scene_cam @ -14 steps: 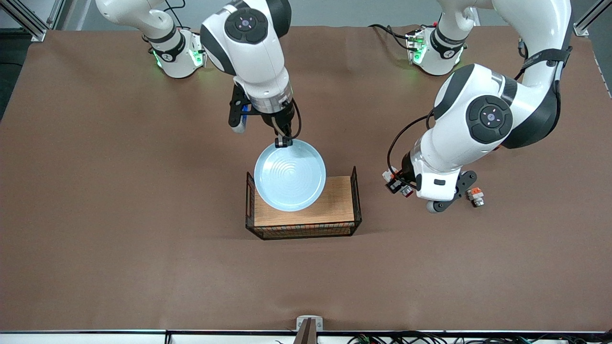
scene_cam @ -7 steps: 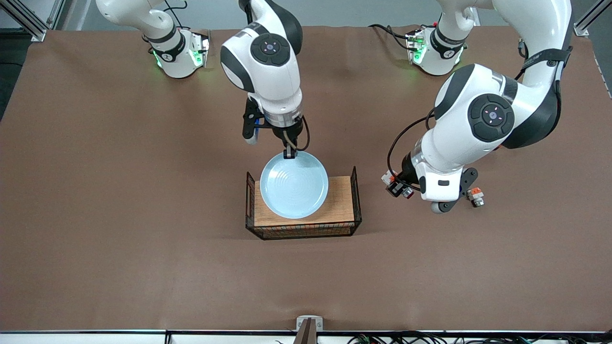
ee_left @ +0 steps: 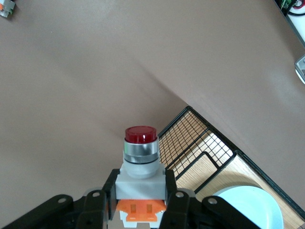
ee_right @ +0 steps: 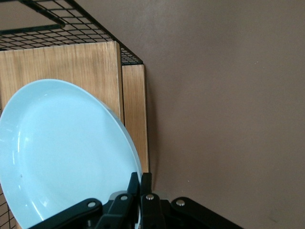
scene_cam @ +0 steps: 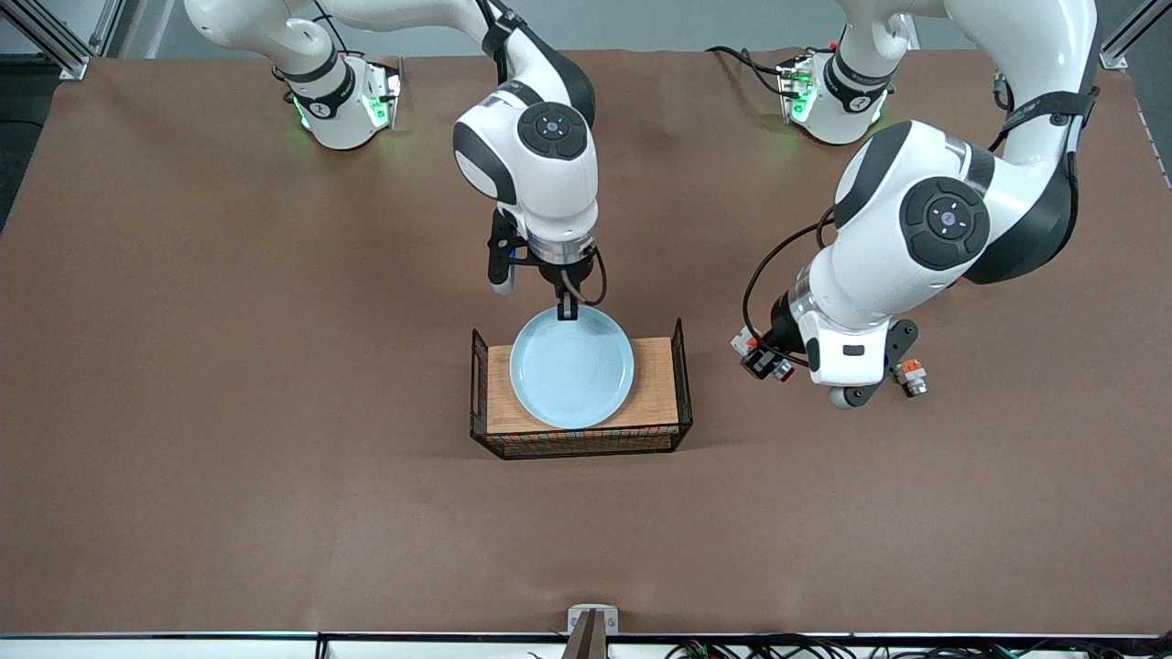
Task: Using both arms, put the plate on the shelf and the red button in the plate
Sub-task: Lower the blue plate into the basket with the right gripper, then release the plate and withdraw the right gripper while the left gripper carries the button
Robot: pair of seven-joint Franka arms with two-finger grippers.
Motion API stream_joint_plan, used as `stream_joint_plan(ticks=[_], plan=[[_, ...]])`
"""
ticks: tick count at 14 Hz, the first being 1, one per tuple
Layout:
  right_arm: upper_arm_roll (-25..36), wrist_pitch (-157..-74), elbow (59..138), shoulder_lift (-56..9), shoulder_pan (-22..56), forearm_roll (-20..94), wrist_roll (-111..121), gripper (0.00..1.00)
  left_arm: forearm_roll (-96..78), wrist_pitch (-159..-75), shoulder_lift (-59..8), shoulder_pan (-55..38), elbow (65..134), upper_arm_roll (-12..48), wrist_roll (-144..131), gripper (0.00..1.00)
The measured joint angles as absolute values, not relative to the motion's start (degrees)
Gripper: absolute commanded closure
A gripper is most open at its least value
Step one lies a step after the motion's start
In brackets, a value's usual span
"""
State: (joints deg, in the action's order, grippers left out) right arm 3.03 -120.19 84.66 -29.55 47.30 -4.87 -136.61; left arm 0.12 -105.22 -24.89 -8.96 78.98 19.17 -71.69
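Observation:
The pale blue plate point(scene_cam: 572, 368) hangs tilted just over the wooden floor of the wire basket point(scene_cam: 656, 395). My right gripper point(scene_cam: 568, 311) is shut on the plate's rim at the edge farthest from the front camera. The right wrist view shows the plate point(ee_right: 62, 152) with the rim pinched between the right gripper's point(ee_right: 141, 183) fingers. My left gripper point(scene_cam: 758, 359) is shut on the red button point(scene_cam: 780, 369), over the table beside the basket toward the left arm's end. In the left wrist view the button point(ee_left: 141, 152) sits between the gripper's point(ee_left: 141, 187) fingers, with its dark red cap pointing away from the gripper.
The basket has black wire walls at both ends point(scene_cam: 681, 366) and also shows in the left wrist view point(ee_left: 200, 143) and the right wrist view point(ee_right: 71, 62). A similar white-and-orange piece point(scene_cam: 911, 375) lies on the brown table near the left arm; it also shows in the left wrist view point(ee_left: 5, 7).
My right arm has carried the plate down and toward the front camera, so it now sits lower over the basket floor. The left gripper has barely moved.

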Motion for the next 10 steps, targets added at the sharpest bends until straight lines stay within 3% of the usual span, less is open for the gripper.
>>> stream_joint_plan(ticks=[6,7,8,9,10], plan=[[3.15,-120.2,84.62,-30.16,47.3,-5.63,-136.62,0.86,0.12,-105.22,-24.89,-8.76,78.94,19.13,-71.71,0.65],[3.15,-120.21,84.62,-30.47,47.3,-5.79,-136.63,0.66,0.12,-105.22,-24.9,-8.72,78.94,19.13,-71.71,0.65],[3.15,-120.28,84.62,-30.75,47.3,-5.85,-136.64,0.15,0.12,-105.22,-24.89,-8.68,78.94,19.12,-71.71,0.65],[3.15,-120.32,84.62,-30.86,47.3,-5.89,-136.65,0.0,0.12,-105.22,-24.9,-8.65,78.94,19.11,-71.71,0.65],[3.18,-120.33,84.58,-30.86,47.31,-5.91,-136.68,0.0,0.12,-105.22,-24.9,-8.64,78.94,19.1,-71.71,0.65]])
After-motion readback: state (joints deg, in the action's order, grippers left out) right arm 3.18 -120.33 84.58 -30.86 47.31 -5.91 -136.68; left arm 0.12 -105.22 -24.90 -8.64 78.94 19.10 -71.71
